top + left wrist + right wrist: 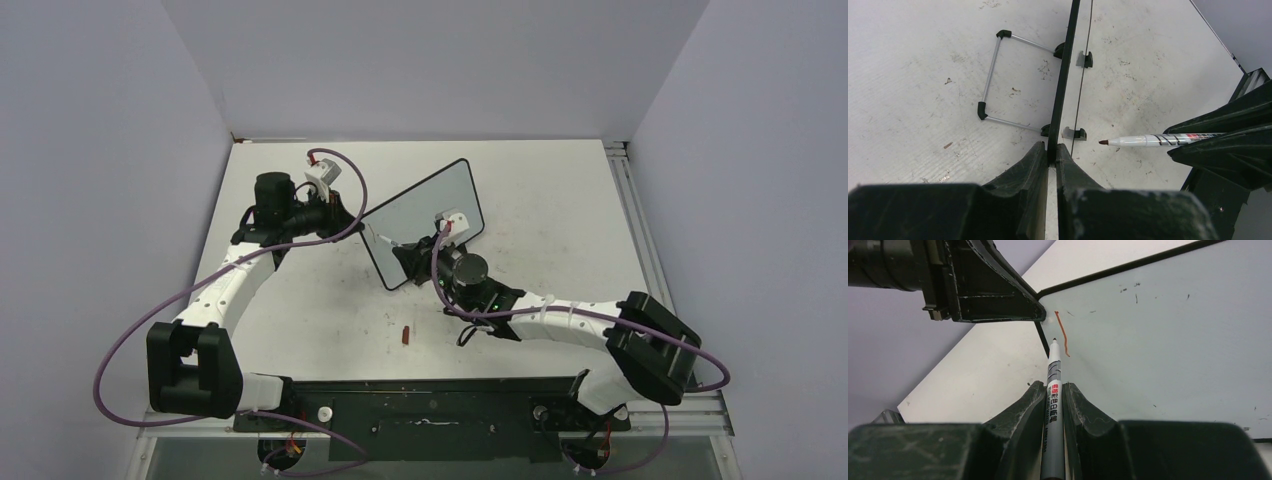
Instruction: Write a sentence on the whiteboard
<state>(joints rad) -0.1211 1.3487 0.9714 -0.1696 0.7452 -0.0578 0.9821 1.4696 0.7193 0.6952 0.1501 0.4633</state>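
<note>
Standing mid-table, the black-framed white whiteboard (432, 203) is clamped at its left edge by the left gripper (1052, 154).
A grey marker (1054, 371) is pinched in the right gripper (1053, 392), tip beside one orange-red stroke (1063, 335); a small red object (404, 335) lies nearer.

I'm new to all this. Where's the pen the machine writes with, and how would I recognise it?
Find the small black-framed whiteboard tilted up in the middle of the white table. Near its left edge the right gripper pinches a slim marker, its tip beside a short red stroke on the board. It is the only thin, pale stick among bulky black parts.
</note>
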